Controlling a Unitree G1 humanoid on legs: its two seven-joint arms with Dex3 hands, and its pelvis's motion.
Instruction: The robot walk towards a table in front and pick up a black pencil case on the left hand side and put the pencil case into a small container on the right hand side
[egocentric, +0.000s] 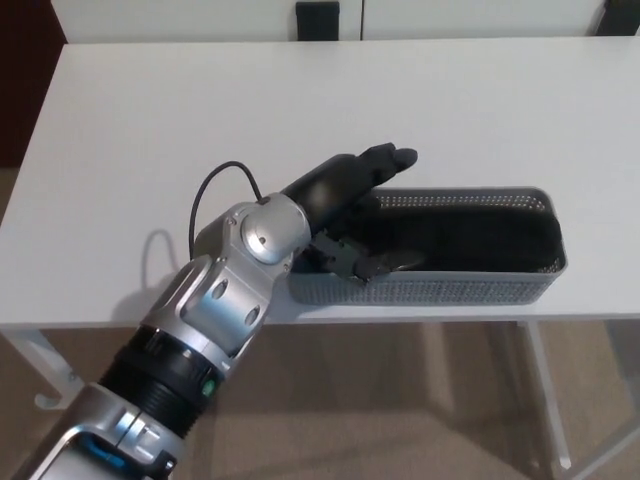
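The black pencil case (470, 235) lies lengthwise inside the grey perforated container (450, 290), which stands near the table's front edge, right of centre. My left hand (350, 205) hovers over the container's left end. Its fingers (388, 158) stretch out past the far rim, and the thumb (352, 262) hangs low inside the near wall. The fingers and thumb are spread apart, and I see nothing held between them. The hand covers the case's left end. My right hand does not show.
The white table (200, 110) spans the picture, its front edge running just below the container. A dark object (317, 18) stands beyond the far edge. A cable (215, 190) loops off my left forearm. Table legs and beige floor show below.
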